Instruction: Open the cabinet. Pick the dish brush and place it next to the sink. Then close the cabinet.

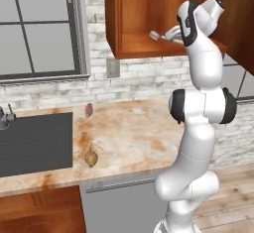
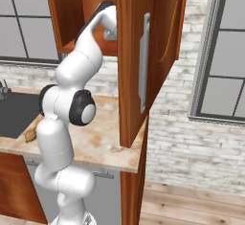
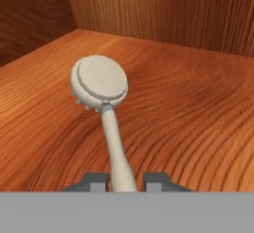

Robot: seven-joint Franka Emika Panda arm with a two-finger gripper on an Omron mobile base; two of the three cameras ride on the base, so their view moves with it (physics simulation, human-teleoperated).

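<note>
The cabinet [image 1: 134,43] on the wall stands open, and its door [image 2: 160,51] with the silver bar handle [image 2: 144,61] is swung out toward the camera. On the cabinet shelf [image 3: 188,103] lies the dish brush [image 3: 100,83], with its round cream head pointing away from the hand. My gripper [image 3: 125,182] is shut on the brush's thin handle, one dark fingertip on each side. From the left base view, the gripper [image 1: 171,33] reaches into the cabinet with the brush head [image 1: 155,35] sticking out to its left. The dark sink [image 1: 34,143] lies low at the left.
A yellowish-brown lump [image 1: 91,157] and a pinkish lump [image 1: 89,110] lie on the marble counter [image 1: 134,133] right of the sink. A small faucet [image 1: 5,115] stands at the sink's far left. The open door hangs over the counter's right end.
</note>
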